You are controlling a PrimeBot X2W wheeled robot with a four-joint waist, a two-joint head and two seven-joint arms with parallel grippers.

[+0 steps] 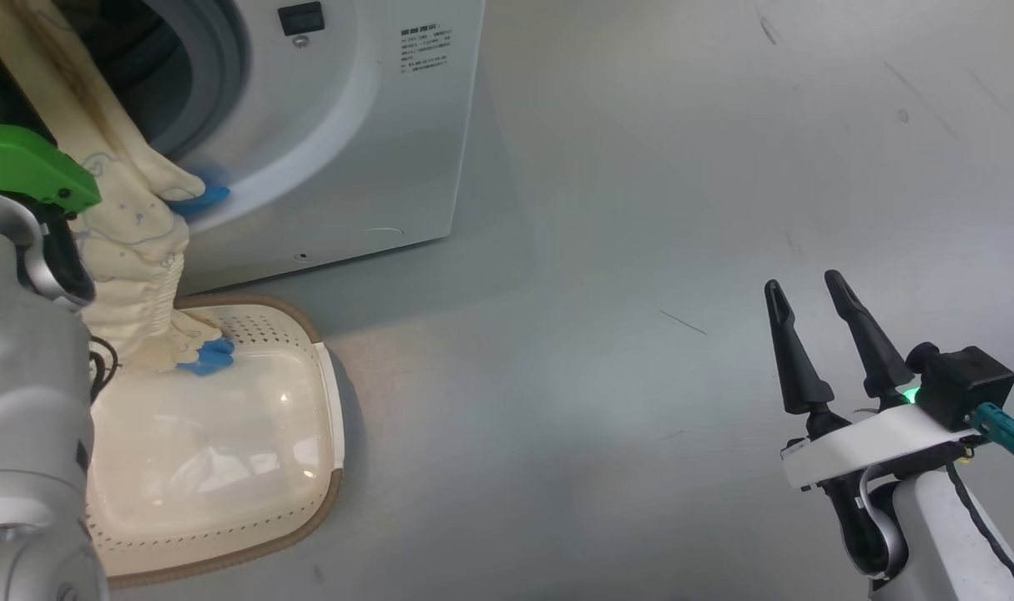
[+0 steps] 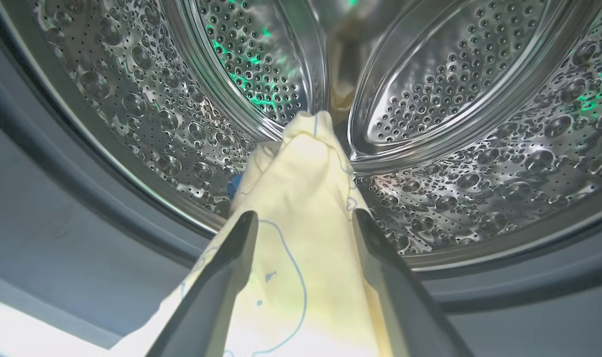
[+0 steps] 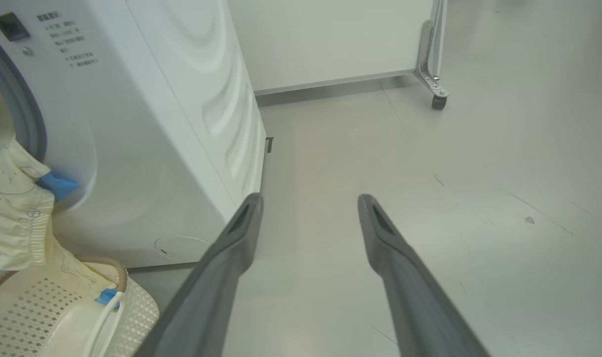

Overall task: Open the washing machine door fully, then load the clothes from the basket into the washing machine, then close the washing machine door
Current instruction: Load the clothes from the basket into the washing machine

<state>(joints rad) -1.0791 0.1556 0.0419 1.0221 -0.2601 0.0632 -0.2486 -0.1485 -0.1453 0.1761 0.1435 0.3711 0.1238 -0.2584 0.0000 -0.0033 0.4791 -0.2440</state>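
Laundry strung between basket and drum, both claws spread wide!

Closest in, the right claw hangs over bare grey floor, fingers far apart and nothing between them, well clear of the action. Down at the left sits the basket, hard against the foot of the washing machine. The clothes rise out of its far end, one blue cuff lying in the basket, and climb over the grey seal into the opening. Further in, the left claw points into the machine with its jaws wide; cream fabric lies loose between the fingers, not pinched, its tip reaching the steel drum beyond.
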